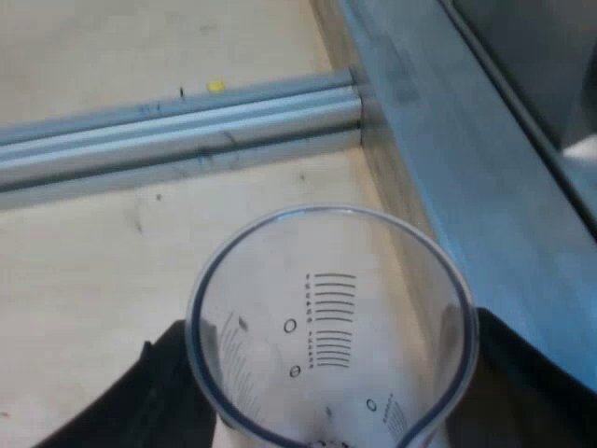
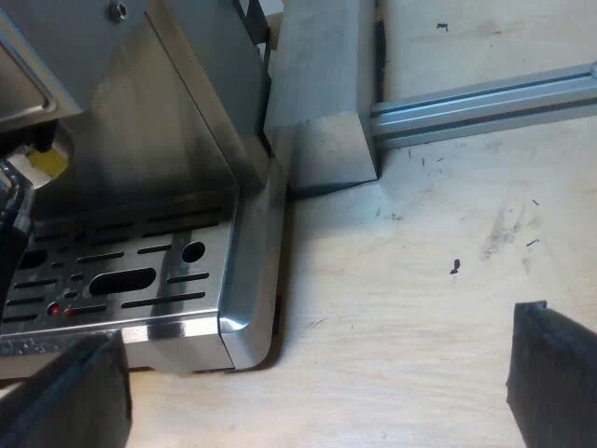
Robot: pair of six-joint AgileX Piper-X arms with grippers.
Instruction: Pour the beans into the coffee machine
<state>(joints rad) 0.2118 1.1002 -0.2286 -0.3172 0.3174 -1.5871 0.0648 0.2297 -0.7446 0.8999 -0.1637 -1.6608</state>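
Pinches the measuring glass (image 1: 326, 317) by its sides with the left gripper (image 1: 336, 392), above the wooden table (image 1: 84, 280) near a grey metal rail (image 1: 187, 131). Holds the right gripper (image 2: 312, 387) spread wide, empty, over the table just beside the espresso machine (image 2: 140, 168) and its drip tray (image 2: 121, 280)

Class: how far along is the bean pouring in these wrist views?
Done: the left gripper grips the measuring glass. In hand: the glass stands upright over the table. Left: tipping it into the espresso machine, beside whose drip tray the right gripper hangs open.
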